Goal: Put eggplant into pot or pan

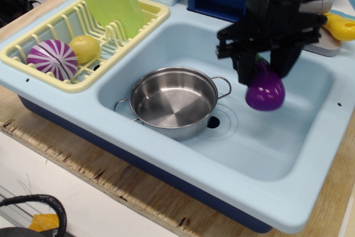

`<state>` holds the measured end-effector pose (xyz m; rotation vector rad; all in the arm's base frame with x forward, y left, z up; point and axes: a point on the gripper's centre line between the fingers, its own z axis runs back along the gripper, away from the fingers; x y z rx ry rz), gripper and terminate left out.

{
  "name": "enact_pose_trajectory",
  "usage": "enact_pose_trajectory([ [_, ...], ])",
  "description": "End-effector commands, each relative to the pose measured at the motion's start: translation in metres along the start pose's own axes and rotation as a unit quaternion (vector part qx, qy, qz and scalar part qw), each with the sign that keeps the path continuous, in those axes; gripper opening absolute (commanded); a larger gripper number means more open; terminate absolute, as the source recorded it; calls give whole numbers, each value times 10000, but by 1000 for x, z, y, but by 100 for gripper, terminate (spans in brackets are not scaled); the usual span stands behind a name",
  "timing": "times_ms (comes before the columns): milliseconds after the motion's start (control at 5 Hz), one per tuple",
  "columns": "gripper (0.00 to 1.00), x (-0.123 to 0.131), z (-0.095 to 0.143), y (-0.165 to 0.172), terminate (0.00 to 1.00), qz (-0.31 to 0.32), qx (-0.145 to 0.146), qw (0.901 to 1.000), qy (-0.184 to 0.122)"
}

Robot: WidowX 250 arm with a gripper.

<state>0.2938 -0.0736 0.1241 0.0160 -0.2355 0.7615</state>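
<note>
Eggplant (265,93) glossy purple, green cap. Pot (173,102) shiny silver steel. Sink (266,162) pale blue. Dish rack (33,43) pale yellow. Plate (113,3) lime green. Ball (52,59) purple-white striped. Tool (264,65) black.

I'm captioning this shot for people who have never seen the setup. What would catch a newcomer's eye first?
First, the black hand gripping a glossy purple eggplant in the air above the right side of the pale blue sink. Next, the shiny steel pot standing empty in the sink's left half. Then the yellow dish rack at upper left, holding a green plate and a purple-and-white striped ball.
</note>
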Motion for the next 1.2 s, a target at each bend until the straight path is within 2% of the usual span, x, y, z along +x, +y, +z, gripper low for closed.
enact_pose_trajectory([
  [0,0,15,13,28,0,440,-100,9984,-328],
  [400,0,40,21,59,0,682,8,9956,-648],
  [600,100,42,20,67,0,818,-75,9948,-600],
  [800,100,42,20,67,0,818,-75,9948,-600],
  [1000,100,42,20,67,100,818,-75,9948,-600],
])
